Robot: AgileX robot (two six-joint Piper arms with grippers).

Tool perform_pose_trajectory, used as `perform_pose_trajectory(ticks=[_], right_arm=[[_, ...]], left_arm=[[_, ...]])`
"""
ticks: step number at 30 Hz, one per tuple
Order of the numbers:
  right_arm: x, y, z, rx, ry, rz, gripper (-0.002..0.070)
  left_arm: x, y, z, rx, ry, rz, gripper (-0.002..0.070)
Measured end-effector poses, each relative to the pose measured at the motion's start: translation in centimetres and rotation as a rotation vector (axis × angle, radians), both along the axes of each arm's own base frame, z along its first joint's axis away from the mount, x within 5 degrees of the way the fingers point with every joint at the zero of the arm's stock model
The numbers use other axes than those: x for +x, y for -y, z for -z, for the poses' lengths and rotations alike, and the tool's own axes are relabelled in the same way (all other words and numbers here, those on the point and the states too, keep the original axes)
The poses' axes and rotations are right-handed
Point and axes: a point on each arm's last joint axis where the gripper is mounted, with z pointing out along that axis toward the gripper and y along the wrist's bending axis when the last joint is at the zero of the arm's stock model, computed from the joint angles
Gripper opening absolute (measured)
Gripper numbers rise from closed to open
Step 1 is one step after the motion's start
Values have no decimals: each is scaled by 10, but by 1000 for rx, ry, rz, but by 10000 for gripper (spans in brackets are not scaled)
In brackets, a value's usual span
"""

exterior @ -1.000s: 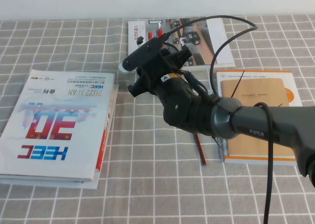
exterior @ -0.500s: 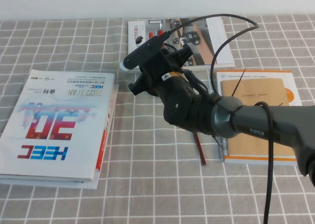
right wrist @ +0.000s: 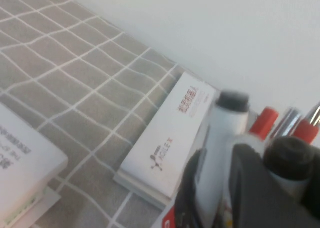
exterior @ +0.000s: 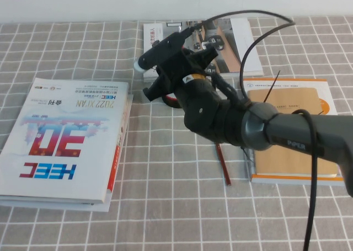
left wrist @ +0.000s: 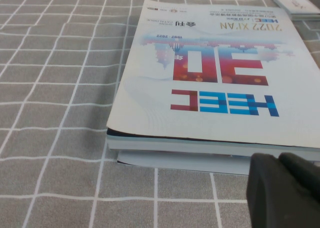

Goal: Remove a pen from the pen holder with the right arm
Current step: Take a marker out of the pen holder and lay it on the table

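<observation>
Two white magazines [exterior: 66,146] with a red and blue HEEC cover lie stacked at the near left of the grey checked desk [exterior: 165,207]. The left tool [left wrist: 285,193] hangs just beside the stack's near edge; whether it is wide or narrow I cannot tell.

Toward the near right a thin red pen [exterior: 225,171] lies loose on the cloth, its far end hidden under the black right arm [exterior: 287,135]. It lies just beside a flat tan notebook with an orange border [exterior: 298,96]. The arm reaches across that notebook toward the far middle and blocks much of the desk between.

Farther back a white brochure with photos and red print [exterior: 231,41] lies flat near the wall. The right tool [right wrist: 217,193] hangs at its near left corner. The pen holder is hidden under the wrist in the high view.

In the right wrist view the right tool is narrow, its black fingers [right wrist: 252,183] set on either side of an upright white pen with a dark cap [right wrist: 220,133]. Red-capped pens [right wrist: 263,120] stand just beside it.
</observation>
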Motion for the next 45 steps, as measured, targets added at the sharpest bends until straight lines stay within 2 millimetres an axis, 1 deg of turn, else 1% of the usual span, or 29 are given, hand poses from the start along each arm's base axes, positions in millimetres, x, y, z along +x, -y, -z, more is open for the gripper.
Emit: perform_pose_trajectory(ticks=[4, 10, 12, 14, 19, 23, 24, 27, 31, 34, 36, 39, 42, 45], right_arm=[[-2, 2, -11, 3, 8, 1, 121], [-4, 3, -20, 19, 6, -6, 121], [-6, 3, -27, 28, 10, -13, 121], [-9, 5, -39, 35, 30, -18, 121], [-19, 12, -76, 60, 75, -30, 121], [-33, 23, -114, 93, 85, -51, 121], [-35, 24, -118, 99, 77, -59, 121], [-46, 31, -140, 132, 59, -86, 121], [-63, 45, -169, 180, 29, -100, 121], [-75, 61, -187, 184, 22, -66, 121], [-81, 72, -193, 147, 33, -25, 121], [-87, 83, -190, 104, 29, 14, 121], [-90, 83, -179, 70, 8, -6, 121], [-93, 79, -167, 53, -17, -65, 121]], left_arm=[[0, 0, 0, 0, 0, 0, -5], [0, 0, 0, 0, 0, 0, -5], [0, 0, 0, 0, 0, 0, -5], [0, 0, 0, 0, 0, 0, -5], [0, 0, 0, 0, 0, 0, -5], [0, 0, 0, 0, 0, 0, -5], [0, 0, 0, 0, 0, 0, -5], [0, 0, 0, 0, 0, 0, -5], [0, 0, 0, 0, 0, 0, -5], [0, 0, 0, 0, 0, 0, -5], [0, 0, 0, 0, 0, 0, -5], [0, 0, 0, 0, 0, 0, -5], [0, 0, 0, 0, 0, 0, -5], [0, 0, 0, 0, 0, 0, -5]])
